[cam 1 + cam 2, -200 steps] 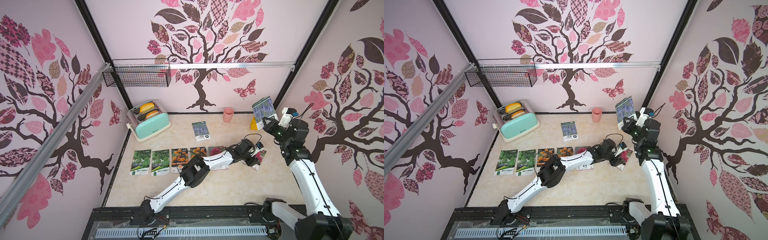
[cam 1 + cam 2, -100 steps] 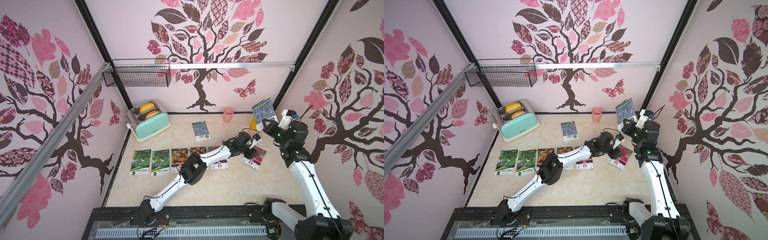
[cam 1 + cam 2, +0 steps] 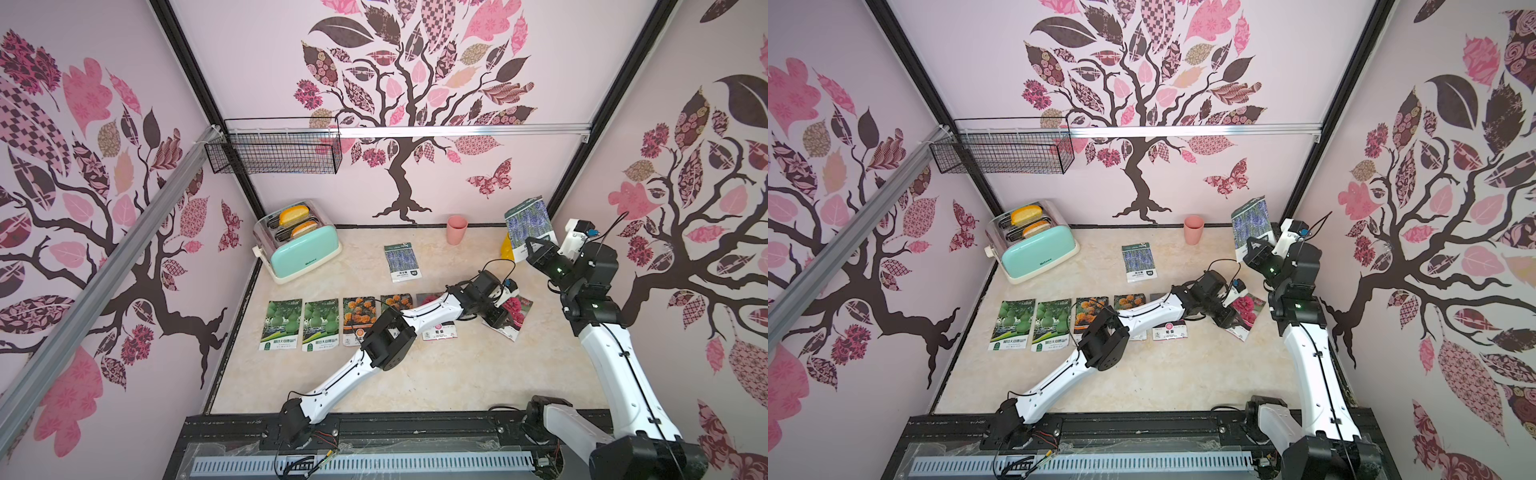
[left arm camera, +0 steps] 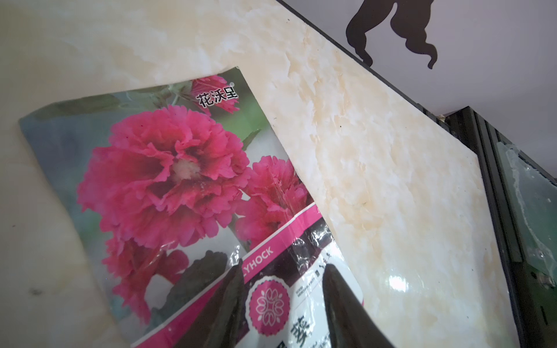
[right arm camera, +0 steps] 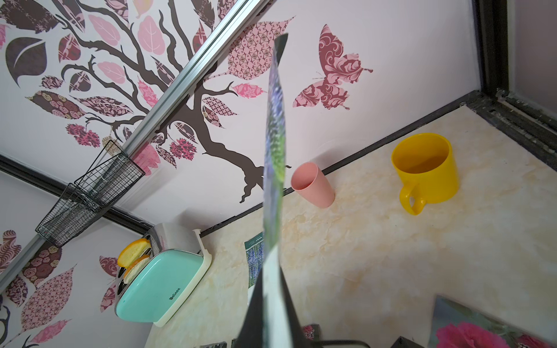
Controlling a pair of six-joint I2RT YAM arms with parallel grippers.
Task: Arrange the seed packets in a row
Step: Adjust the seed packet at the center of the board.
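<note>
Five seed packets lie in a row in both top views: two with gourds [image 3: 281, 319] [image 3: 321, 321], two with marigolds [image 3: 360, 316] [image 3: 397, 300], and one magenta [image 3: 438, 330] partly under my left arm. A second magenta packet [image 3: 517, 309] [image 4: 168, 168] lies askew to the right of the row. My left gripper [image 3: 496, 318] [image 4: 283, 268] sits low over its label end, jaws apart, fingers [image 4: 223, 307] straddling the label. A lavender packet [image 3: 402, 262] lies farther back. My right gripper [image 3: 536, 253] [image 5: 271, 289] is shut on another lavender packet [image 3: 528, 224] [image 5: 275, 144], held upright above the back right corner.
A mint toaster [image 3: 301, 253] with bread stands at the back left. A pink cup [image 3: 457, 229] sits against the back wall, and a yellow mug [image 5: 425, 171] stands in the back right corner. A wire basket [image 3: 274, 151] hangs on the wall rail.
My left gripper has shifted slightly over the loose magenta packet and its jaws have narrowed. The right arm, still holding the lavender packet, has barely moved.
</note>
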